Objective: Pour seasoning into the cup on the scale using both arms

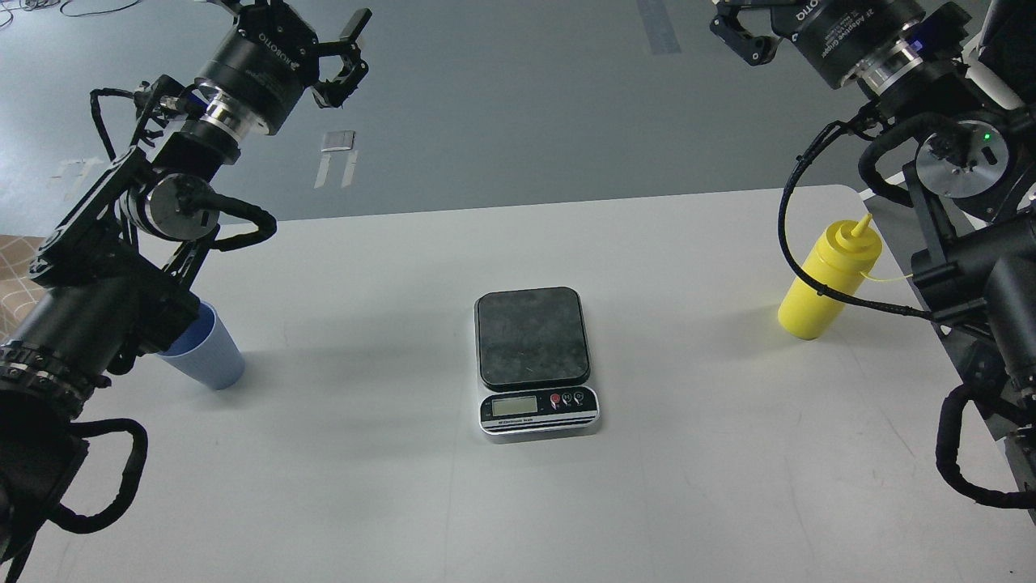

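The scale (534, 356) lies at the table's middle, its dark plate bare and its display facing me. The light blue cup (206, 354) stands at the left, partly hidden behind my left arm. The yellow seasoning bottle (825, 283) stands upright at the right, with a black cable of my right arm across it. My left gripper (303, 16) is high above the table's far left, open and empty. My right gripper (761, 12) is high at the far right, above the bottle. Only one of its fingers (736, 36) shows, spread wide.
The white table (364, 486) ends at a far edge, with a rounded corner close behind the bottle. Beyond it is grey floor with a small grey plate (338, 141). Loose black cables hang from both arms at the sides.
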Tool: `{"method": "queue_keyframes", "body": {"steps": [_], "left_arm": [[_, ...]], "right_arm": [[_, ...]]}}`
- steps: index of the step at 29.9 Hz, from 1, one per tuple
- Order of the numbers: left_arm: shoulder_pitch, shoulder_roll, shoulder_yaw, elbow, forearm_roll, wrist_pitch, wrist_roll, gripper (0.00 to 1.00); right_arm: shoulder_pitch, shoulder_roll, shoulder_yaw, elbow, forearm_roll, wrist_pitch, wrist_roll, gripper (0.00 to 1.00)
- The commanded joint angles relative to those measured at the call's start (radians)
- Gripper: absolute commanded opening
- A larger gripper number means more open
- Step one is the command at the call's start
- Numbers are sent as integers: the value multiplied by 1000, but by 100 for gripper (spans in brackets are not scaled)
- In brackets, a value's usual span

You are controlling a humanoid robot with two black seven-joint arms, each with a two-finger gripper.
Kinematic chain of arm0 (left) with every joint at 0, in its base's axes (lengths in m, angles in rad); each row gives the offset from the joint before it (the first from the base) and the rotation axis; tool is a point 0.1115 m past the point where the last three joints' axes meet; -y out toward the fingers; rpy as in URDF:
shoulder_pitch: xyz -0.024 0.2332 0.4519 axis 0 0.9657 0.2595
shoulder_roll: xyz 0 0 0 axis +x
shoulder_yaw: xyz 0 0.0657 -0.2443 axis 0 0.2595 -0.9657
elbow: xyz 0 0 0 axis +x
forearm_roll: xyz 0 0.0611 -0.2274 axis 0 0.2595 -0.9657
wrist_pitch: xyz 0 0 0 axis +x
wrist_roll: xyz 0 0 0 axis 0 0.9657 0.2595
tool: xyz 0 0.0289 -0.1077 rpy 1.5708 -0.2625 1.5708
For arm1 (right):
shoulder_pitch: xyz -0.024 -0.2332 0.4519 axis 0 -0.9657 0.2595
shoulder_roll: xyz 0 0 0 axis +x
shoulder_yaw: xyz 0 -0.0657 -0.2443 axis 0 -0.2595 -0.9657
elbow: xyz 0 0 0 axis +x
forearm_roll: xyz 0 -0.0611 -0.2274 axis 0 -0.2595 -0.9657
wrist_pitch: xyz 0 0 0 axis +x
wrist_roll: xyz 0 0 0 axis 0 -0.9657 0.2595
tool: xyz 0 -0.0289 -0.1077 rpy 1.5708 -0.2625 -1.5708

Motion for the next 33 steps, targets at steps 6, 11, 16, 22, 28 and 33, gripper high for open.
{"method": "queue_keyframes", "body": {"steps": [6,11,16,22,28,33], "left_arm": [[-2,13,-12,0,0,0,2,98],[-3,27,-11,-3,0,0,5,98],[-5,30,-12,-5,1,0,5,98],[-3,24,-11,-6,0,0,5,98],[-5,27,-15,-6,0,0,0,98],[-3,25,-15,-6,0,0,-1,98]], "right_arm": [[0,-1,0,4,0,0,0,100],[0,-1,0,4,0,0,0,100],[2,0,0,4,0,0,0,100],[8,2,0,4,0,0,0,100],[6,0,0,4,0,0,0,100],[6,3,-2,4,0,0,0,100]]}}
